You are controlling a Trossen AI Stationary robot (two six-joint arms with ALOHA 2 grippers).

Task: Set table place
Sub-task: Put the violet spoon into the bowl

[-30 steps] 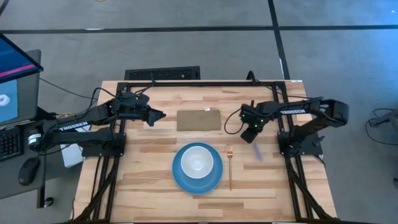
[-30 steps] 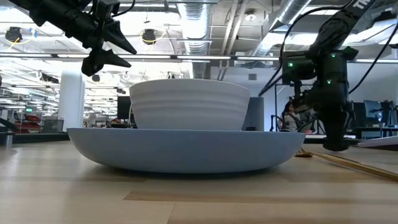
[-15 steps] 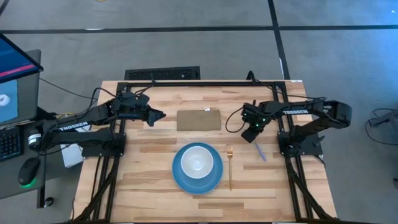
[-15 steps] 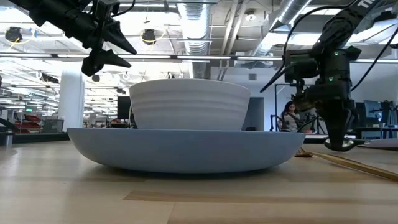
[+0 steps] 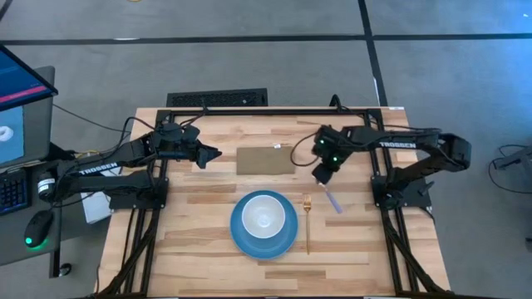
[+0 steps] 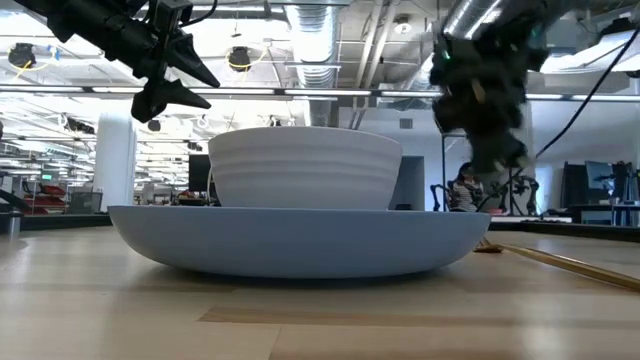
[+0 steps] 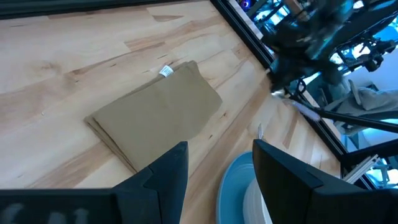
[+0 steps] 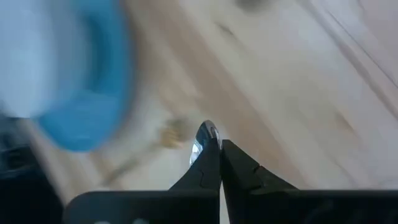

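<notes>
The blue plate (image 5: 241,237) lies near the table's front middle, and the white bowl (image 5: 263,218) stands in it. The thin gold fork (image 5: 307,224) lies flat just right of the plate. My right gripper (image 5: 321,172) is above the table, far-right of the fork, shut on the lilac-handled spoon (image 5: 332,199). My left gripper (image 5: 213,154) hangs open and empty over the table's far left, left of the brown rectangle. In the low view the right gripper (image 6: 490,150) is blurred, well above the table top. My right gripper pinches the spoon between its two shut fingers. The silver bowl end (image 8: 205,134) sticks out just past the fingertips. In the high view the lilac handle (image 5: 333,202) trails from the gripper toward the table's near right. The gripper itself hides the exact place of contact.
A flat folded brown rectangle (image 5: 265,160) lies at the table's far middle, between the two grippers; it also shows in the left wrist view (image 7: 155,115). The black frame (image 5: 274,111) edges the table. There is bare wood (image 5: 357,241) right of the fork.
My right gripper has gone up and toward the table's left edge with the spoon, from the right side to a spot far-right of the fork. The spoon has travelled with it, handle still trailing to the near right.
</notes>
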